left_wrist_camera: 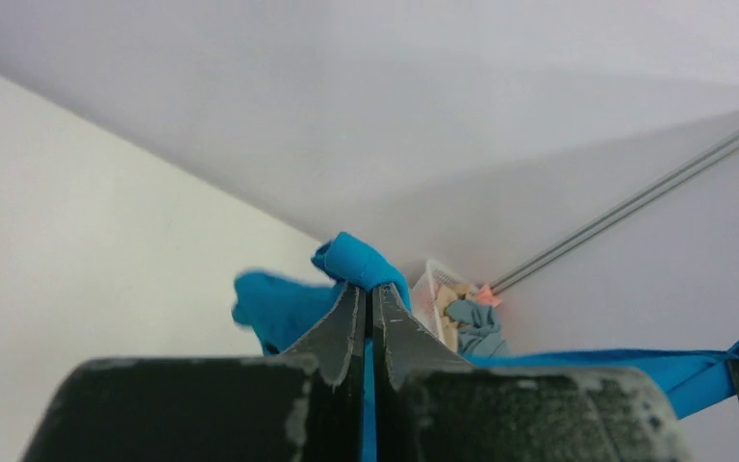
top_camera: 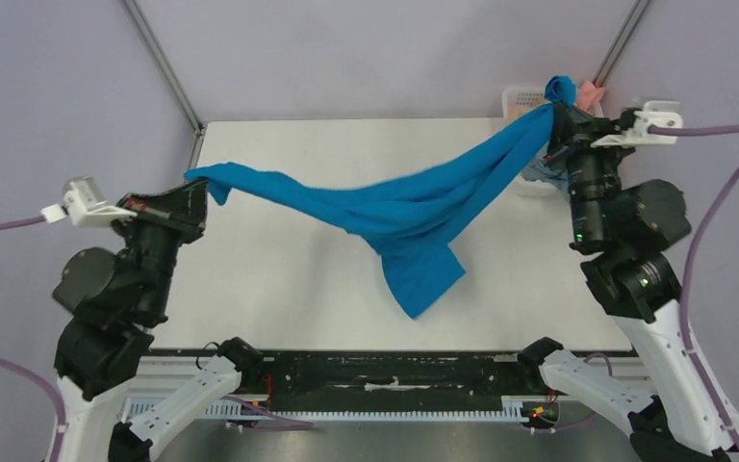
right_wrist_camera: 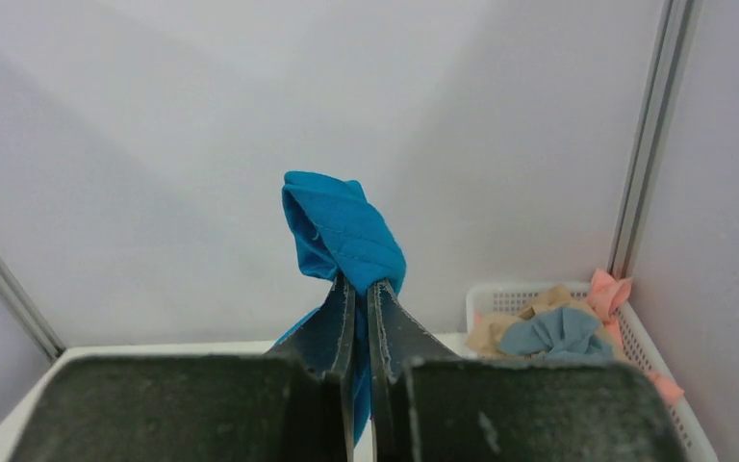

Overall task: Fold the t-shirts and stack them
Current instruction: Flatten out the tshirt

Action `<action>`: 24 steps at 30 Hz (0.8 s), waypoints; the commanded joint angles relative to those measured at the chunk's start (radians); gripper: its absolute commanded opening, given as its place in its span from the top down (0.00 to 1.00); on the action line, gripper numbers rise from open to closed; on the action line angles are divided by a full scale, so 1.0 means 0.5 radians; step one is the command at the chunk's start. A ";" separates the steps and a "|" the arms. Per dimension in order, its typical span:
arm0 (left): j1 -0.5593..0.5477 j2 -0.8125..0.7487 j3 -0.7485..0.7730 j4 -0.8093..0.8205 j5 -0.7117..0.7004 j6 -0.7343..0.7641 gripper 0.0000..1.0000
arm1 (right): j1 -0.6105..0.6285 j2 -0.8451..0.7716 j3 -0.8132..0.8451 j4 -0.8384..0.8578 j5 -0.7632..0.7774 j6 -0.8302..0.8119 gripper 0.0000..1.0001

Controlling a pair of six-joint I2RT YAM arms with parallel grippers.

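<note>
Blue soft t-shirt (top_camera: 399,212) hangs stretched in the air; this is the spreading step. Right gripper (top_camera: 556,117) grasps 1 end just beside the white plastic basket (top_camera: 518,95). Left gripper (top_camera: 202,185) clamps the other end, far from that basket. Next, probably: lower it flat, without wrinkles.

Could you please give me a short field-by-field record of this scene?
garment: blue t-shirt, stretched in the air between both arms, middle sagging toward the table
left end effector: shut on one end of the shirt
right end effector: shut on the other end
basket: white, far right corner, holding crumpled clothes
folded stack: none visible
</note>
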 commanded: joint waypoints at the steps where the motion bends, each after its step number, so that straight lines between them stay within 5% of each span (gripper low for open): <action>1: 0.000 -0.171 0.144 -0.017 -0.056 0.138 0.98 | 0.003 -0.151 0.235 -0.070 -0.114 -0.089 1.00; 9: 0.000 -0.177 0.396 0.013 0.084 0.284 0.98 | 0.003 -0.342 0.344 -0.207 -0.243 -0.050 1.00; 14: 0.000 0.147 0.356 0.018 -0.550 0.297 0.98 | 0.001 -0.379 0.064 -0.179 -0.192 -0.012 1.00; 19: 0.072 0.842 0.384 0.070 -1.194 0.402 0.98 | 0.002 -0.285 -0.368 -0.230 0.153 0.215 1.00; 24: 0.614 1.645 0.464 0.298 -0.473 0.404 0.98 | -0.008 -0.022 -0.950 -0.240 0.538 0.534 0.99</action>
